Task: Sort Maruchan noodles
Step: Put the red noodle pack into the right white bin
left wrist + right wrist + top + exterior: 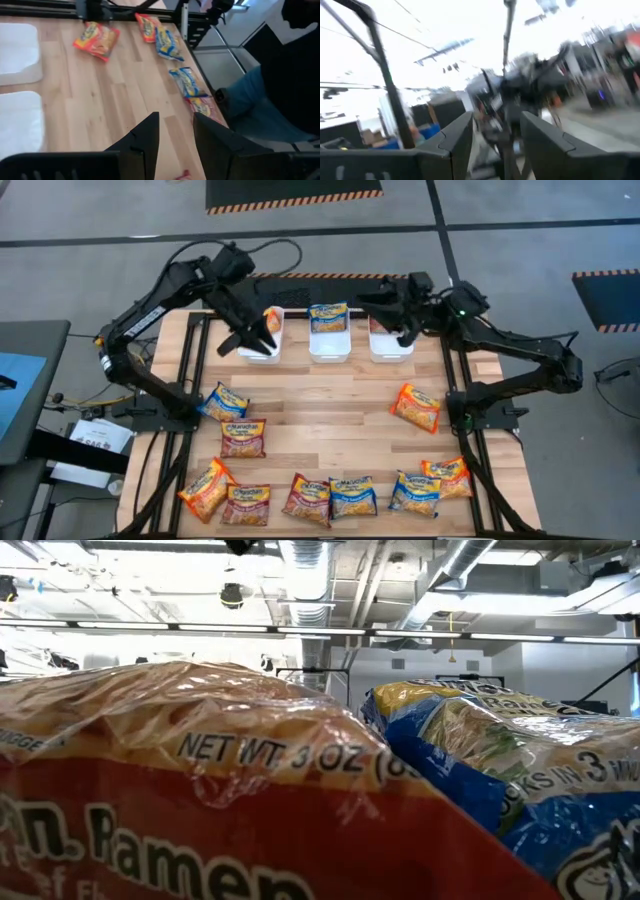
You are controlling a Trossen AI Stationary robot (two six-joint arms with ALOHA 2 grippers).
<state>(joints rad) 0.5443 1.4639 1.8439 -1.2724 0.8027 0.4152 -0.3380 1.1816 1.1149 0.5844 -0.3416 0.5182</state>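
Spread and empty, left gripper [262, 340] hovers over a bin [262, 345]; light, crinkly, slippery packets [242, 437] likely pinch best across the flat middle.

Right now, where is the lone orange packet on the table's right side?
High view: the orange packet lies alone at right mid-table, below the right bin and above the front-right packets.

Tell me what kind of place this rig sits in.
Probably a robotics lab or industrial workshop: a wooden table on a metal frame, hazard-striped floor mats on a grey floor, and exposed ceiling ducts overhead. Ramen packets and white bins suggest a sorting trial.
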